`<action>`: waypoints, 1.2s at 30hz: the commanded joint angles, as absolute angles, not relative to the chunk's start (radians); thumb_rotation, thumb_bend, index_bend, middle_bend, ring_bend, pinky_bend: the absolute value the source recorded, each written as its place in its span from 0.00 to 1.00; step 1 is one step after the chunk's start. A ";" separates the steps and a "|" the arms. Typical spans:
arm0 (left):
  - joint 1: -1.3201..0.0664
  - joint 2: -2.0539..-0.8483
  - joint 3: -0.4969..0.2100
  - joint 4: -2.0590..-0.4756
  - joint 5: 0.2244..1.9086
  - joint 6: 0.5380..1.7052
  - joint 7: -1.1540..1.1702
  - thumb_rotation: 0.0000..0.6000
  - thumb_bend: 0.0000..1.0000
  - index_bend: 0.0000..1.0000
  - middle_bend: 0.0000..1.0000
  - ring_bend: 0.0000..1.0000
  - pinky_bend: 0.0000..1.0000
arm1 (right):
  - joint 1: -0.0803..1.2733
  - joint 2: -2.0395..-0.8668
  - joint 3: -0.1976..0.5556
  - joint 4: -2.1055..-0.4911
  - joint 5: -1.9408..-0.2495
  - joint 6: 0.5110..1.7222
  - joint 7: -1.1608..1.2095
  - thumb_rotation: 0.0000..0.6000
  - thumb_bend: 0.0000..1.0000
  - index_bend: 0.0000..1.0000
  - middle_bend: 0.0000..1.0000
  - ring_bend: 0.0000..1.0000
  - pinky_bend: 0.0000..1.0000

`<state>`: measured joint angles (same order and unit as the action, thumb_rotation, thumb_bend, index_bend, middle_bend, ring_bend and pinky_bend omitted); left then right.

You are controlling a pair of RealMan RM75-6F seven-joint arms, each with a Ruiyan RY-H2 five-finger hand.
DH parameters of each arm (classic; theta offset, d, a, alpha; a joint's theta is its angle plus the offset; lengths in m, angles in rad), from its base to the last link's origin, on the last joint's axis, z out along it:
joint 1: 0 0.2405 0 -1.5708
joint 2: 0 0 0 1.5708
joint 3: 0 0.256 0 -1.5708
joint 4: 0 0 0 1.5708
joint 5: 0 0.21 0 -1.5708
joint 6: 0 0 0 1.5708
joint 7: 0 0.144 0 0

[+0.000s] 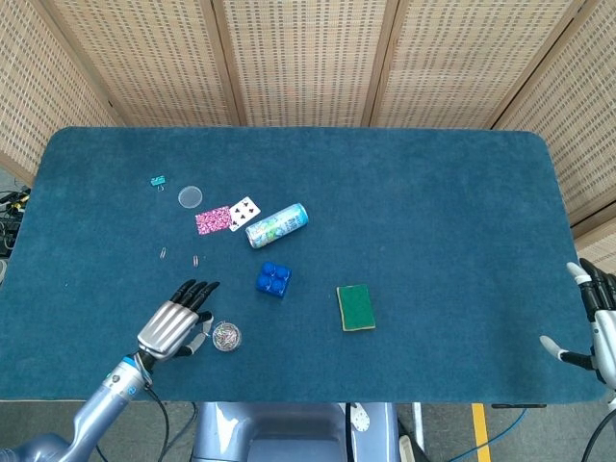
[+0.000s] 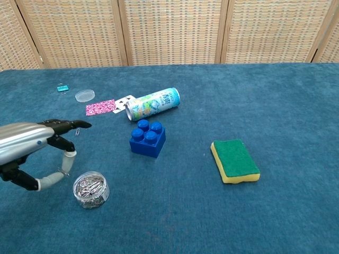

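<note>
My left robot hand (image 2: 45, 153) hovers open beside the clip tub (image 2: 91, 189). It looks light, rigid, slick, lidless; I'd pinch its wall, keeping it level.

This looks like a robot test room rather than anyone's home. A table (image 1: 404, 192) covered in blue felt stands boxed in by woven cane screens (image 1: 298, 58), with cables (image 1: 14, 207) trailing at the side and a yellow floor marking (image 1: 478, 433) below the table edge.
</note>
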<state>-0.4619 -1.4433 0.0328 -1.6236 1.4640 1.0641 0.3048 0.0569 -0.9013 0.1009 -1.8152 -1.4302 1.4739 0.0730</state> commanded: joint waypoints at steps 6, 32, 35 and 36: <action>-0.486 -1.486 0.014 -1.622 1.427 1.030 0.346 1.00 0.46 0.66 0.00 0.00 0.00 | 0.058 -0.900 0.102 -1.815 -1.428 1.471 0.077 1.00 0.00 0.00 0.00 0.00 0.00; -0.484 -1.445 -0.031 -1.617 1.433 1.099 0.211 1.00 0.43 0.29 0.00 0.00 0.00 | 0.055 -0.898 0.103 -1.813 -1.429 1.476 0.086 1.00 0.00 0.00 0.00 0.00 0.00; -0.482 -1.416 -0.057 -1.576 1.394 1.101 0.188 1.00 0.47 0.32 0.00 0.00 0.00 | 0.055 -0.898 0.102 -1.814 -1.431 1.476 0.084 1.00 0.00 0.00 0.00 0.00 0.00; -0.482 -1.410 -0.067 -1.550 1.374 1.096 0.178 1.00 0.49 0.33 0.00 0.00 0.00 | 0.056 -0.898 0.102 -1.814 -1.432 1.476 0.083 1.00 0.00 0.00 0.00 0.00 0.00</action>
<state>-0.4837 -1.4239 -0.0476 -1.5855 1.4046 1.0983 0.1969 0.0555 -0.8982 0.1022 -1.8140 -1.4317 1.4758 0.0831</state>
